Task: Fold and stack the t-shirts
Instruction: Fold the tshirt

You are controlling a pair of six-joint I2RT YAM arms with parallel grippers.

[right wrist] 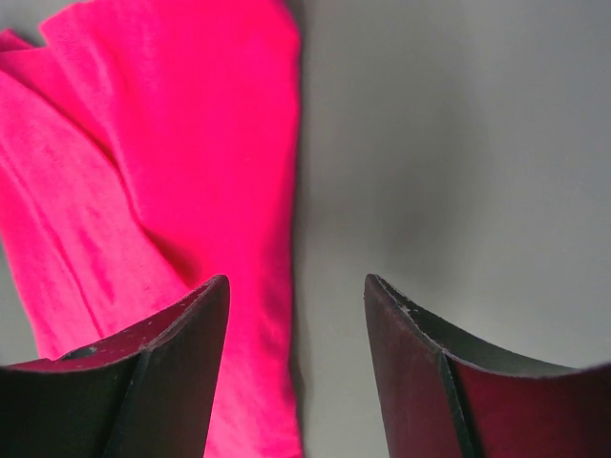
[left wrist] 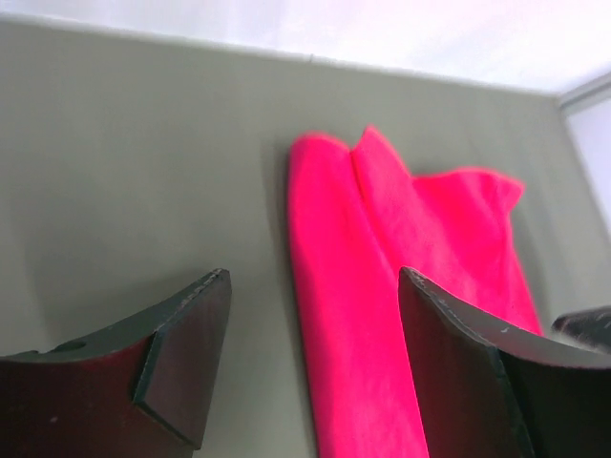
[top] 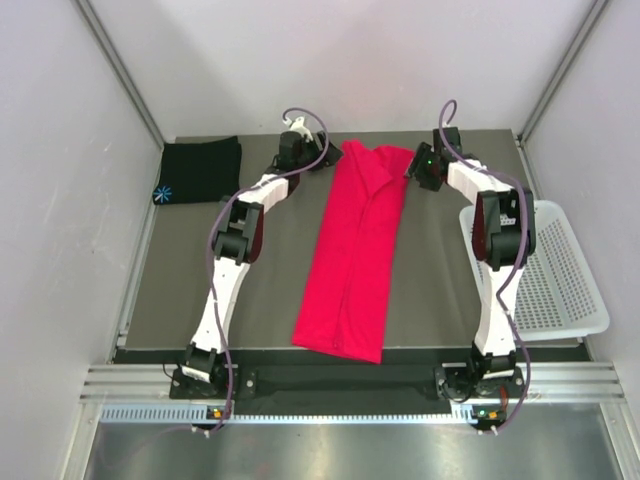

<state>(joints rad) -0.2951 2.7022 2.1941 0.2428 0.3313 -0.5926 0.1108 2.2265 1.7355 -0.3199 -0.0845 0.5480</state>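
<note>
Both arms stretch up the frame, elbows kinked outward, left arm (top: 235, 240) ending upper centre-left, right arm (top: 500, 230) upper centre-right, wrists angled toward each other, and left gripper (left wrist: 315, 281) and right gripper (right wrist: 296, 286) gape wide, gripping nothing.

Red-pink shirt (top: 350, 250): soft knit cloth, matt, slightly fuzzy up close, gentle creases. Black shirt (top: 200, 170): matt cloth with a light-blue print. Table top (top: 180, 290): grey-olive, matt, smooth, looks like a mat. Basket (top: 565, 270): white perforated plastic, faint gloss. Left gripper (left wrist: 315, 272) and right gripper (right wrist: 296, 279) fingers: dark hard plastic, low sheen, scuffed edges. Arm shells (top: 215, 300): smooth white plastic. Front rail (top: 350, 378): brushed metal. Walls (top: 60, 200): white, matt.
</note>
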